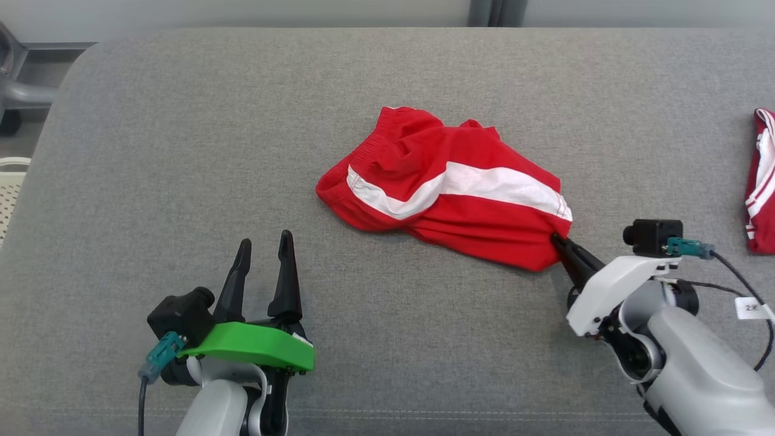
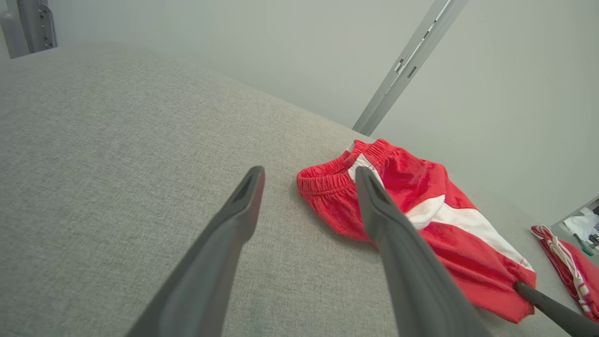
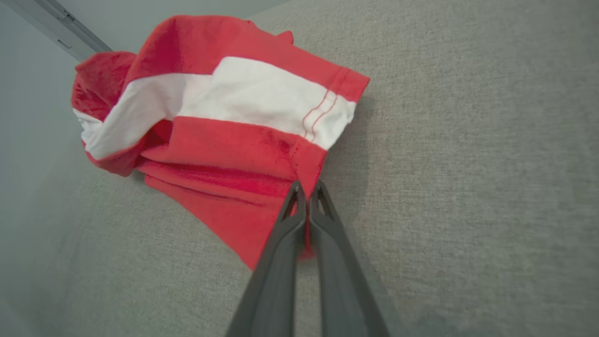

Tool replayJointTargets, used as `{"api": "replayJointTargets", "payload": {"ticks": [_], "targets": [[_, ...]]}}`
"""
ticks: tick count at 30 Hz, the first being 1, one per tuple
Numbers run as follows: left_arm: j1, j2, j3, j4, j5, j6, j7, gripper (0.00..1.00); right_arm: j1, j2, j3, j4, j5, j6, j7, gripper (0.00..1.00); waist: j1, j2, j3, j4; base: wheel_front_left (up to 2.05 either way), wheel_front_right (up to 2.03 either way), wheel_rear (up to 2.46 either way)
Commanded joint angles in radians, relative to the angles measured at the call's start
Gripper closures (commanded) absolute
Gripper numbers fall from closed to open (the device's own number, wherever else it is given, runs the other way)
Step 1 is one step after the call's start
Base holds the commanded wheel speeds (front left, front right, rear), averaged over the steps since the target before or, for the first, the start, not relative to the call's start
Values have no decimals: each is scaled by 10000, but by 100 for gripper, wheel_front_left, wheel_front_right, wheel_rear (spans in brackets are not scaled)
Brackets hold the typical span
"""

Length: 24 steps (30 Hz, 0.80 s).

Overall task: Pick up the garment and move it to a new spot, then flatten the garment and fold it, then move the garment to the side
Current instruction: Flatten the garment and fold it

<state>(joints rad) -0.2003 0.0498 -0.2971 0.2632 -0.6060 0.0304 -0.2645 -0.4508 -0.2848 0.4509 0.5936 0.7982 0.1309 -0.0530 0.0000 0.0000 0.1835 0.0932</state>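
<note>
The garment (image 1: 448, 188) is a pair of red shorts with a white stripe, lying crumpled in the middle of the grey surface (image 1: 181, 151). My right gripper (image 1: 558, 240) is shut on the garment's hem at its lower right corner; in the right wrist view the two fingers pinch the red hem (image 3: 306, 185) of the garment (image 3: 224, 117). My left gripper (image 1: 264, 241) stands open near the front left, well apart from the cloth. In the left wrist view the garment (image 2: 412, 210) lies beyond my open left gripper (image 2: 306, 173), and the right gripper's dark tip (image 2: 522, 286) meets its far corner.
A second red and white garment (image 1: 761, 181) lies at the right edge of the surface, also in the left wrist view (image 2: 568, 269). A white perforated object (image 1: 9, 188) sits off the left side. Bare grey fabric surrounds the shorts.
</note>
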Motion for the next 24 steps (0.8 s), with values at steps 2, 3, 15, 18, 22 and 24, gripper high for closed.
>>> {"api": "replayJointTargets", "payload": {"ticks": [2,3,15,18,22,24], "targets": [[94,18,17,-53,-9,28,-5,0,66,-424,48,-220,93,-4,302,100,0,0,27,-237,0,0,0],[83,18,10,-57,-11,25,-5,0,33,-603,90,-340,165,-4,486,100,0,0,42,-285,0,0,0],[-129,19,-101,18,58,-24,-5,0,-255,-1766,689,-363,1033,-4,1229,100,0,0,228,-493,0,0,0],[-131,19,-85,51,95,-52,-5,0,-211,-1526,1019,-209,1199,-4,870,29,0,0,200,-565,0,0,0],[-94,41,-35,92,113,-73,-5,0,-105,-1410,1341,-23,1213,-4,460,0,0,0,159,-668,0,0,0],[-49,49,-49,112,119,-93,-5,0,-69,-1312,1504,90,1139,-4,242,0,0,0,133,-728,0,0,0]]}}
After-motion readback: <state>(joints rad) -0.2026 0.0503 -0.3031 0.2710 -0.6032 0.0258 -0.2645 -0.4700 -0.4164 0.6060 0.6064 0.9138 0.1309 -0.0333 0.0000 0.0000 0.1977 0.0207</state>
